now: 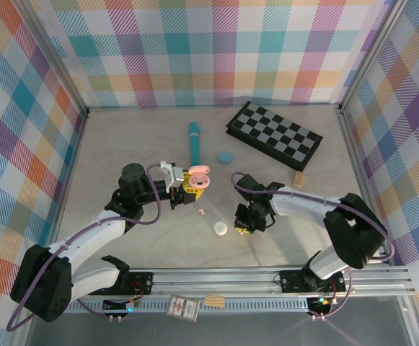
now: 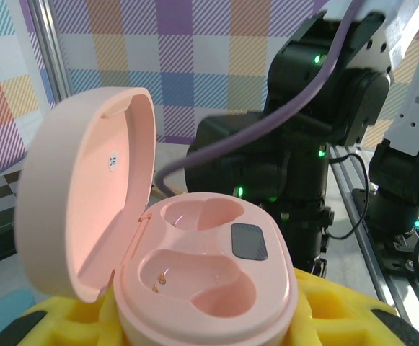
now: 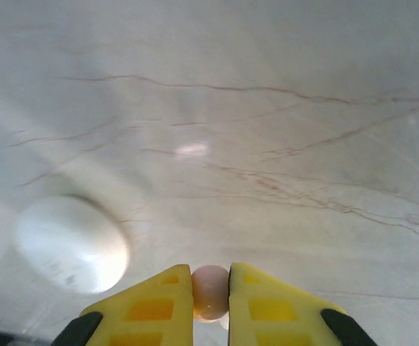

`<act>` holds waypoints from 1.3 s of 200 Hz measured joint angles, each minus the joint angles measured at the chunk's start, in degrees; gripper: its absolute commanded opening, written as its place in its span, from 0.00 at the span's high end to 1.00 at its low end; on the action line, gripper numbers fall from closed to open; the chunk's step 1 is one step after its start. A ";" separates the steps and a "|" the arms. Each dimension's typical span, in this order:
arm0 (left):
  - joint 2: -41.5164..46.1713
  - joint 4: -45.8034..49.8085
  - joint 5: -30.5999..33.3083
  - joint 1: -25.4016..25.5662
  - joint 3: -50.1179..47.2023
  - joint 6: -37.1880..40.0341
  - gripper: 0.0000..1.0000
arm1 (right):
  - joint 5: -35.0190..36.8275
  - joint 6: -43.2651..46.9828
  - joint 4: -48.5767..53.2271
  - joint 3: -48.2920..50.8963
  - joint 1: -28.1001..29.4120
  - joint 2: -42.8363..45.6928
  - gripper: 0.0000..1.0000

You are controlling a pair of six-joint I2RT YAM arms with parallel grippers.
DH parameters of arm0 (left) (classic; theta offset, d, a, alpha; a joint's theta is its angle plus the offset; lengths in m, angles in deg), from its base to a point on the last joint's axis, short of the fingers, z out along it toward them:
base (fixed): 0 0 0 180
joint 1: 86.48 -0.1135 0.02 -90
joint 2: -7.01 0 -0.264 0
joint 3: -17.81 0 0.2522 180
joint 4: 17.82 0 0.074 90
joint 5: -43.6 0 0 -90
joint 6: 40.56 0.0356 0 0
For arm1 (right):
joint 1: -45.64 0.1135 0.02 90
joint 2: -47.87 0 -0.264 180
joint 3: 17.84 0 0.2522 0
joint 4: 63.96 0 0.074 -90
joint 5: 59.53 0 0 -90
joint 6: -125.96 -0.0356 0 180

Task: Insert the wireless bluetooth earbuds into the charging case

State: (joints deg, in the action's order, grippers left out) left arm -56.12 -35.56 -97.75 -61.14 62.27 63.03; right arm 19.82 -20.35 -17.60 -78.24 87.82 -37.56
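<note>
Sitting at about ten o'clock from the right gripper [image 1: 245, 226] in the overhead view, the left gripper [image 1: 191, 189] is clamped on the open pink case [image 2: 205, 277], lid back and hollows facing up, while the right gripper's yellow fingers [image 3: 159, 306] are pinched on one small pale bud [image 3: 210, 292].

The pale, veined desk [image 1: 122, 158] carries a teal pen [image 1: 194, 140] at far centre, with a light blue oval case [image 1: 226, 156] just to its right and a folded chessboard [image 1: 272, 135] far right. A small wooden block [image 1: 298, 179] lies nearer than the board. Near centre, a white oval case [image 1: 220, 229] and a tiny pink earbud [image 1: 201, 212] lie close together but not touching.
</note>
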 measured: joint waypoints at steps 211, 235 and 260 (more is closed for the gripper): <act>0.20 -0.07 -0.07 0.00 0.00 -0.28 0.66 | -53.24 -1.81 -32.17 -4.15 -17.09 8.85 0.84; 0.20 -0.07 -0.07 0.00 0.00 -0.48 0.66 | -55.04 -1.92 -34.27 -4.15 -17.09 8.98 0.84; 0.20 -0.09 -0.07 0.00 0.00 -0.48 0.66 | -56.13 -1.46 -34.29 -4.15 -17.09 9.31 0.84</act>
State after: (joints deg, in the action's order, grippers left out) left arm -55.92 -35.65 -97.82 -61.14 62.27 62.55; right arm -36.31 -21.82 -51.89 -82.39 70.72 -28.25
